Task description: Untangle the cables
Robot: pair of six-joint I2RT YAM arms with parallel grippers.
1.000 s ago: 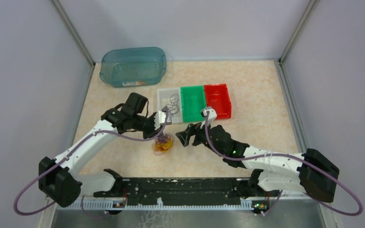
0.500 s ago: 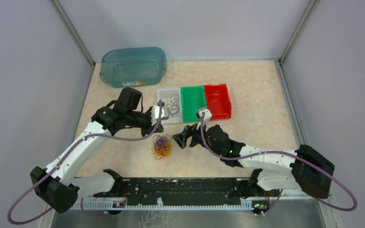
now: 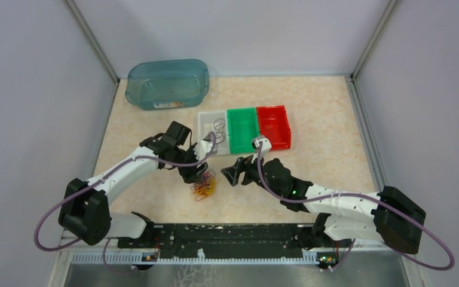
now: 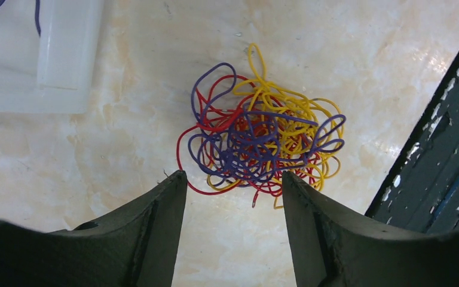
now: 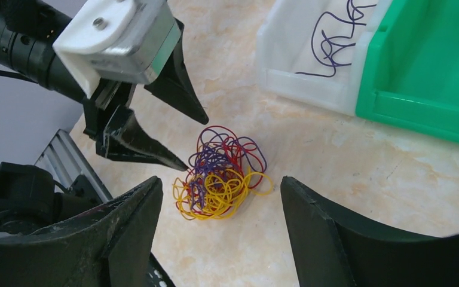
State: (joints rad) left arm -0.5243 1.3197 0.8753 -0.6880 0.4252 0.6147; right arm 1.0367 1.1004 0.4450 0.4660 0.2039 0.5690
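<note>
The cables (image 3: 204, 186) lie on the table as one tangled clump of purple, red and yellow wire. In the left wrist view the clump (image 4: 263, 140) sits just beyond my left gripper (image 4: 234, 174), which is open and holds nothing. The right wrist view shows the clump (image 5: 221, 176) between and past the tips of my open right gripper (image 5: 221, 179). There the left gripper (image 5: 192, 142) points down at the clump's left edge. From above, the left gripper (image 3: 196, 172) and right gripper (image 3: 232, 173) flank the clump. One purple cable (image 3: 217, 127) lies alone in the white bin (image 3: 205, 119).
A green bin (image 3: 243, 128) and a red bin (image 3: 274, 125) adjoin the white bin behind the clump. A teal tub (image 3: 167, 84) stands at the back left. The black rail (image 3: 227, 233) runs along the near edge, close to the clump (image 4: 436, 149).
My left gripper has opened and come down from beside the white bin to the clump. The right gripper has narrowed a little and stayed near the clump.
</note>
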